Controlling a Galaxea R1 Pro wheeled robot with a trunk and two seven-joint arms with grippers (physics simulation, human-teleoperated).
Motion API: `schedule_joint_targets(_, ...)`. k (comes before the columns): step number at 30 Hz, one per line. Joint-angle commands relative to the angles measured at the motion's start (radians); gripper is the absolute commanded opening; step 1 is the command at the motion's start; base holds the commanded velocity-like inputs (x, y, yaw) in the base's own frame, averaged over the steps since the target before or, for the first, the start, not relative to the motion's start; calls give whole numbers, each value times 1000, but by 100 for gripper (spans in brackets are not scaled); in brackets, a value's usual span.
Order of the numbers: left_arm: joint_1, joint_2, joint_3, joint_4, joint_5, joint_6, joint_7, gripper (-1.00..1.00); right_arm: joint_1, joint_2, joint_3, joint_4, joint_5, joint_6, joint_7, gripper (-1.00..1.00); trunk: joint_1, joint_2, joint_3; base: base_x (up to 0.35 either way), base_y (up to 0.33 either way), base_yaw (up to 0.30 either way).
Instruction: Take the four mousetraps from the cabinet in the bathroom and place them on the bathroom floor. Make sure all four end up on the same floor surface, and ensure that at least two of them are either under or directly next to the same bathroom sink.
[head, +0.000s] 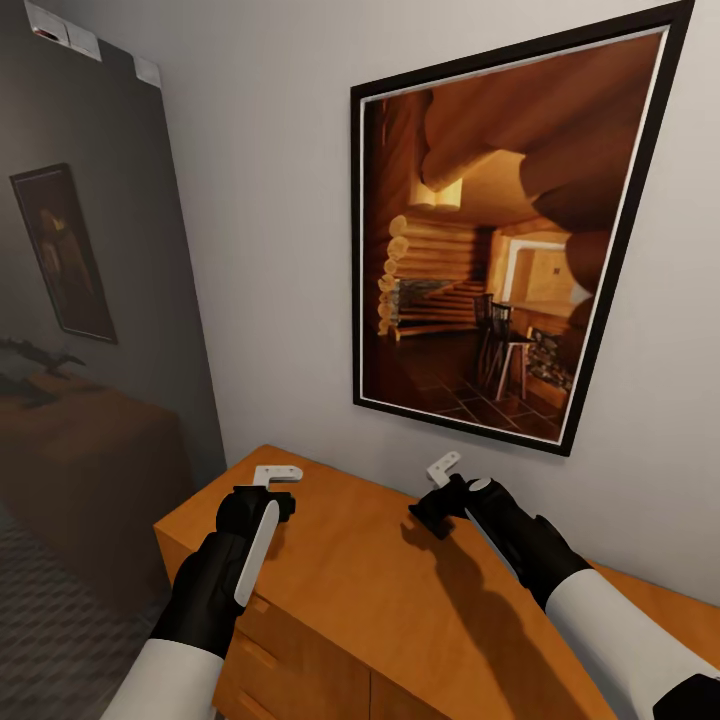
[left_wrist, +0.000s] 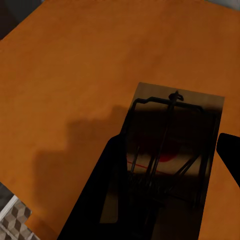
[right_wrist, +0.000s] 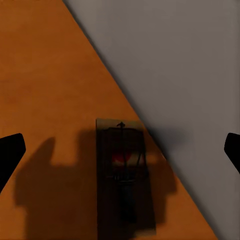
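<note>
Both arms reach over the orange-brown cabinet (head: 350, 560). One mousetrap (left_wrist: 172, 145), a dark flat board with wire parts and a red spot, lies on the cabinet top (left_wrist: 75, 75). My left gripper (head: 268, 496) points down at it, shut on the mousetrap with a black finger against each long side. A second mousetrap (right_wrist: 121, 170) lies on the cabinet top close to the wall. My right gripper (head: 436, 506) hovers over it, open, with its fingertips (right_wrist: 11, 150) far apart on either side. In the head view the hands hide both traps.
A large framed picture (head: 510, 230) hangs on the wall behind the cabinet. A dark reflective panel (head: 90, 300) stands at the left. Cube-patterned bathroom floor (left_wrist: 11, 219) shows past the cabinet's left edge. Drawer fronts (head: 290, 650) face me.
</note>
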Motion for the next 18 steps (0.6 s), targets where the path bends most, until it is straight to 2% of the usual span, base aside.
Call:
schedule_joint_targets(1, -1, 0, -1, -1, 9, 3, 9, -100, -1, -1, 2, -2, 3, 5, 3, 100, 0, -1, -2, 0, 0, 0)
schedule_joint_targets(18, -1, 0, -2, -1, 9, 3, 9, -100, -1, -1, 2, -2, 4, 5, 2, 100, 0, -1, -2, 0, 0, 0)
